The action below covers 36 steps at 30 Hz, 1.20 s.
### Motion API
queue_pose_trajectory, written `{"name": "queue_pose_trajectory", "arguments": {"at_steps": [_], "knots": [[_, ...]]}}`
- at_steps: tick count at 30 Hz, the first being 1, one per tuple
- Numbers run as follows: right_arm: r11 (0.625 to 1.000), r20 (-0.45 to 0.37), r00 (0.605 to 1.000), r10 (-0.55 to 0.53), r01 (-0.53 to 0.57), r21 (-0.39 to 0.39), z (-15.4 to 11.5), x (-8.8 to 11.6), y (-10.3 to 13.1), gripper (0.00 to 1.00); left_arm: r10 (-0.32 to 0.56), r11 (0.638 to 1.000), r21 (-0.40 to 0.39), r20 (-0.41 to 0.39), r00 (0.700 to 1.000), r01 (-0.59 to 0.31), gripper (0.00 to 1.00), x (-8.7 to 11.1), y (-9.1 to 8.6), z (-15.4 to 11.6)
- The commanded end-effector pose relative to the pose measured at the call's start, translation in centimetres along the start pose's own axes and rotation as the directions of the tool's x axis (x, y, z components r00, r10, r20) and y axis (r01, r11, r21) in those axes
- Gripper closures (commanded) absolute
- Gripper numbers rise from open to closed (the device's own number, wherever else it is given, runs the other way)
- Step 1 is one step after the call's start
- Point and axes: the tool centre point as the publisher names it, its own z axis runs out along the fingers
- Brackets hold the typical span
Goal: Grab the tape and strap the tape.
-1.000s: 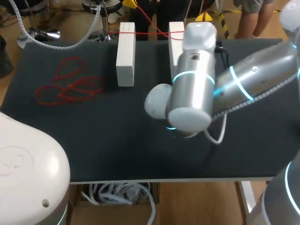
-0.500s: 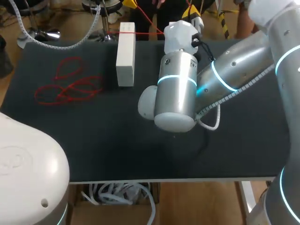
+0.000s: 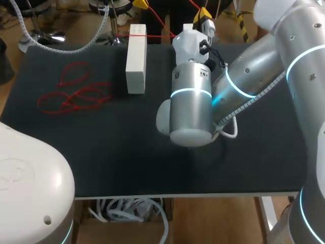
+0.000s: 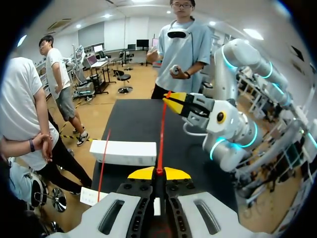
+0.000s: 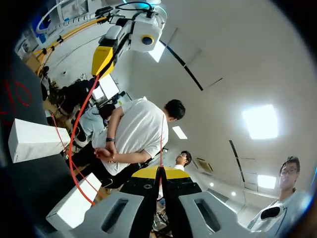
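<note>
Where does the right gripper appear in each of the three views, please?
Head view: right gripper is near the far edge of the table.
Left wrist view: right gripper is ahead of the left gripper, at the far end of the red strap.
Right wrist view: right gripper is that view's own, shut on the red strap.
Shared landmark: a white block.

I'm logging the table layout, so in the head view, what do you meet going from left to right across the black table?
Red tape loops → white block → right arm.
</note>
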Motion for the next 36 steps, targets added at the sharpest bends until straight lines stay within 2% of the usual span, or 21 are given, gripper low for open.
{"name": "queue_pose_trajectory", "arguments": {"at_steps": [1, 3, 8, 11, 14, 15, 17, 18, 20, 23, 25, 28, 31, 36], "knots": [[1.000, -0.003, 1.000, 0.000, 0.000, 0.001, 0.0, -0.2, 0.1, 1.00, -0.001, 1.000, -0.005, -0.002, 1.000, 0.001, 1.00, 0.0, -0.1, -0.1], [1.000, -0.003, 1.000, 0.000, 0.000, 0.001, 0.0, -0.2, 0.1, 1.00, -0.001, 1.000, -0.005, -0.002, 1.000, 0.001, 1.00, 0.0, -0.1, -0.1], [0.973, -0.053, 0.972, -0.229, 0.229, -0.015, 0.9, -1.0, 2.2, 1.00, -0.001, 1.000, -0.005, -0.002, 1.000, 0.001, 1.00, 0.0, -0.1, -0.1], [0.938, -0.097, 0.933, -0.347, 0.346, -0.030, 1.8, -0.9, 2.9, 1.00, -0.001, 1.000, -0.005, -0.002, 1.000, 0.001, 1.00, 0.0, -0.1, -0.1], [0.893, -0.121, 0.885, -0.450, 0.446, -0.060, 2.4, -1.1, 3.2, 1.00, -0.001, 1.000, -0.005, -0.002, 1.000, 0.001, 1.00, 0.0, -0.1, -0.1], [0.868, -0.103, 0.862, -0.496, 0.490, -0.082, 2.5, -1.1, 3.4, 1.00, -0.001, 1.000, -0.005, -0.002, 1.000, 0.001, 1.00, 0.0, -0.1, -0.1], [0.825, -0.127, 0.816, -0.564, 0.552, -0.122, 2.6, -1.2, 3.7, 1.00, -0.001, 1.000, -0.005, -0.002, 1.000, 0.001, 1.00, 0.0, -0.1, -0.1], [0.798, -0.104, 0.793, -0.600, 0.585, -0.142, 2.7, -1.2, 3.9, 1.00, -0.001, 1.000, -0.005, -0.002, 1.000, 0.001, 1.00, 0.0, -0.1, -0.1], [0.787, -0.102, 0.783, -0.613, 0.595, -0.163, 2.6, -1.4, 4.1, 1.00, -0.001, 1.000, -0.005, -0.002, 1.000, 0.001, 1.00, 0.0, -0.1, -0.1], [0.745, -0.059, 0.753, -0.656, 0.632, -0.214, 2.4, -2.3, 4.1, 1.00, -0.001, 1.000, -0.005, -0.002, 1.000, 0.001, 1.00, 0.0, -0.1, -0.1], [0.702, -0.016, 0.721, -0.692, 0.668, -0.246, 2.3, -2.6, 4.2, 1.00, -0.001, 1.000, -0.005, -0.002, 1.000, 0.001, 1.00, 0.0, -0.1, -0.1], [0.611, 0.041, 0.641, -0.766, 0.747, -0.261, 2.2, -2.8, 4.4, 1.00, -0.001, 1.000, -0.005, -0.002, 1.000, 0.001, 1.00, 0.0, -0.1, -0.1], [0.571, 0.054, 0.602, -0.797, 0.780, -0.256, 2.2, -2.5, 4.8, 1.00, -0.001, 1.000, -0.005, -0.002, 1.000, 0.001, 1.00, 0.0, -0.1, -0.1], [0.535, 0.047, 0.562, -0.826, 0.807, -0.250, 2.1, -2.0, 5.7, 1.00, -0.001, 1.000, -0.005, -0.002, 1.000, 0.001, 1.00, 0.0, -0.1, -0.1]]}}
